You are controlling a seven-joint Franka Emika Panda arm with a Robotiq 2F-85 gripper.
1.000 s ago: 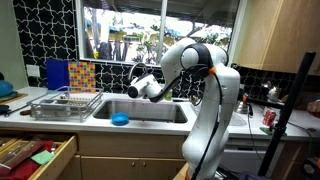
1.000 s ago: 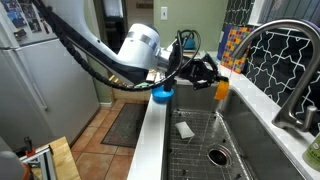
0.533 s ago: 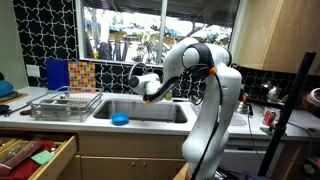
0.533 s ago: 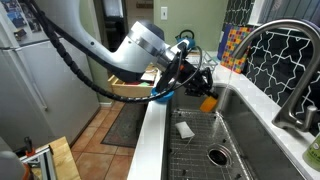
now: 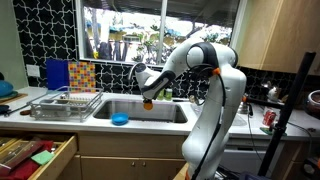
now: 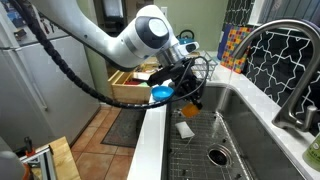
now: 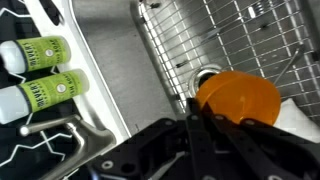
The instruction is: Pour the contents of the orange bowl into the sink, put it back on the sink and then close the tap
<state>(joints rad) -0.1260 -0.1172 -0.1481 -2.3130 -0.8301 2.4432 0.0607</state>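
Observation:
My gripper (image 7: 196,112) is shut on the rim of the orange bowl (image 7: 238,98) and holds it tilted above the sink (image 7: 105,50), near the drain. In both exterior views the gripper (image 5: 149,92) (image 6: 190,96) reaches down over the basin (image 5: 140,110) (image 6: 235,150) with the orange bowl (image 5: 147,102) (image 6: 188,110) below it. The curved silver tap (image 6: 298,85) rises at the basin's far side, well apart from the gripper. A thin stream of water runs from it.
A small blue bowl (image 5: 120,119) (image 6: 162,92) sits on the sink's front edge. A wire grid (image 7: 225,35) lines the basin floor, with a white scrap (image 6: 185,130) on it. Two green-labelled bottles (image 7: 42,72) stand on the rim. A dish rack (image 5: 65,104) stands beside the sink.
The gripper has swung down and inward over the basin with the orange bowl, which now hangs lower and less tilted. The blue bowl has not moved.

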